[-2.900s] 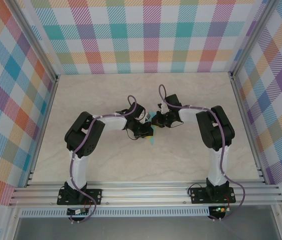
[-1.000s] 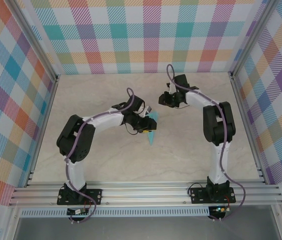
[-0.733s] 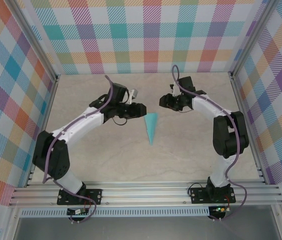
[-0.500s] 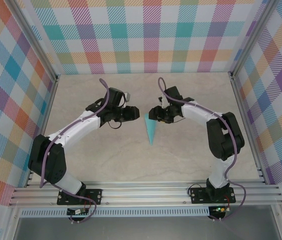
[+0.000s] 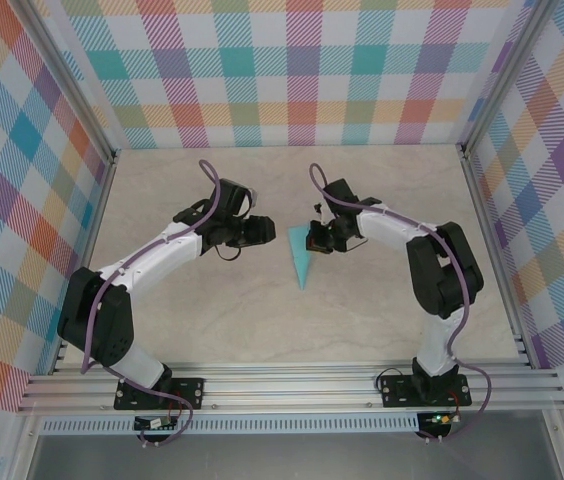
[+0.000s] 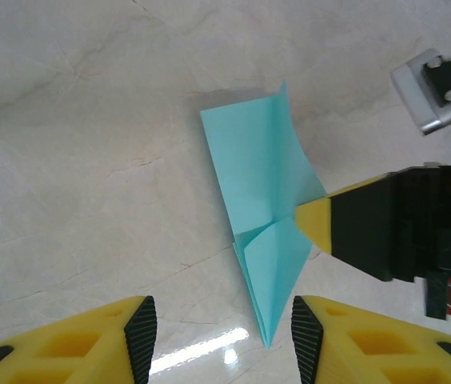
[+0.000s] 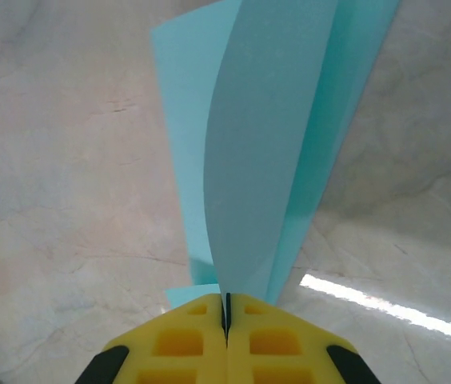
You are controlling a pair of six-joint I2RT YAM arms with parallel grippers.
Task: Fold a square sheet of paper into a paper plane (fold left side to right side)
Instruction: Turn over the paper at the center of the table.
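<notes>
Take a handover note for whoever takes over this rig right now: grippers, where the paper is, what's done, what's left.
Grippers: the left gripper is open and empty, well up over the table just left of the paper plane. The right gripper is shut on a raised flap along the plane's right edge.
Paper: it lies mid-table, with the tip pointing toward the arm bases.
Done: the sheet is already folded into a narrow dart.
Left: probably lay the pinched flap over, crease it and let go.
</notes>
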